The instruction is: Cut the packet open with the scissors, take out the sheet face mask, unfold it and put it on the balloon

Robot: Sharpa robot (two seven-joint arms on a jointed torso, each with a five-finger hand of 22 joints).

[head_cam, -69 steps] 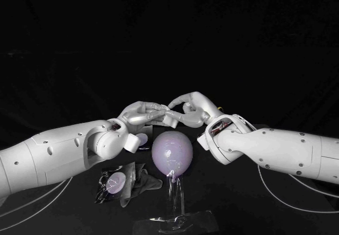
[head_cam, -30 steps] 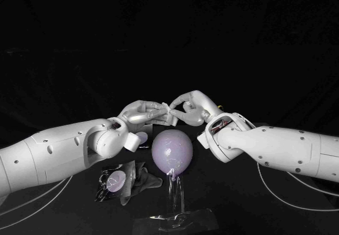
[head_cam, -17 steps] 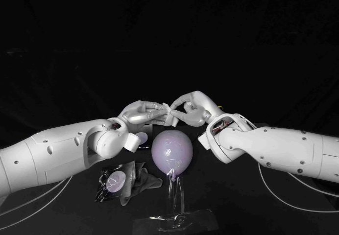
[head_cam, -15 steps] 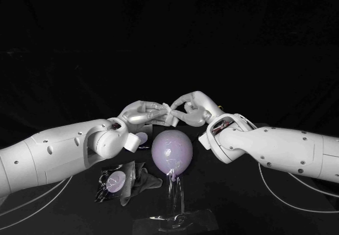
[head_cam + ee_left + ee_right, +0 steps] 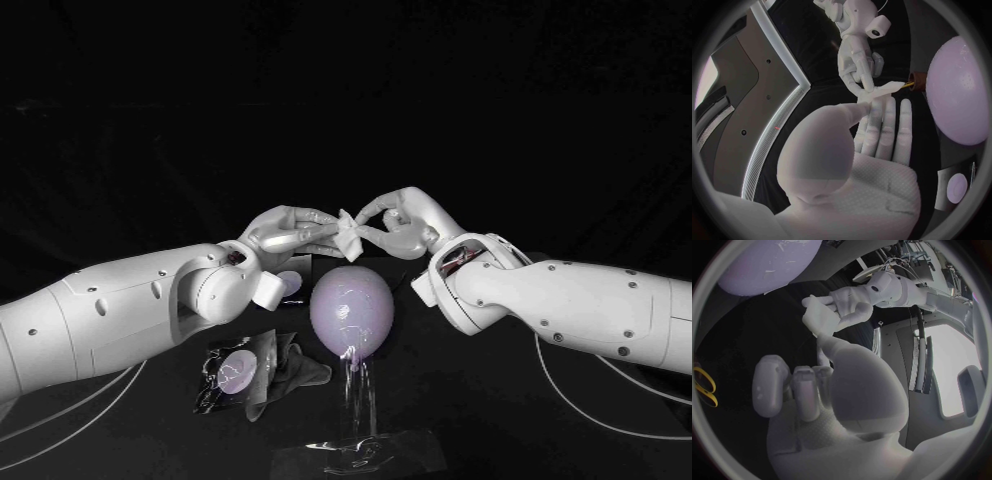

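Judging by the folded mask [image 5: 346, 226] pinched between the left hand [image 5: 296, 232] and the right hand [image 5: 400, 222] at frame centre, just above the balloon [image 5: 352, 310], unfolding is taken to be in hand, and the folds need to be drawn apart next.

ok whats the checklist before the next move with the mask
1. Mask out of the packet: ok. The sheet mask is in the air; the packet lies on the table.
2. Both hands gripping: ok. The left hand and the right hand each pinch the mask.
3. Mask unfolded: not ok. It is a small bunched piece between the fingertips.
4. Balloon ready: ok. The balloon stands upright on its clear stand.
5. Mask apart from the balloon: ok, no contact.
6. Which face of the mask is turned to the balloon: cannot tell.
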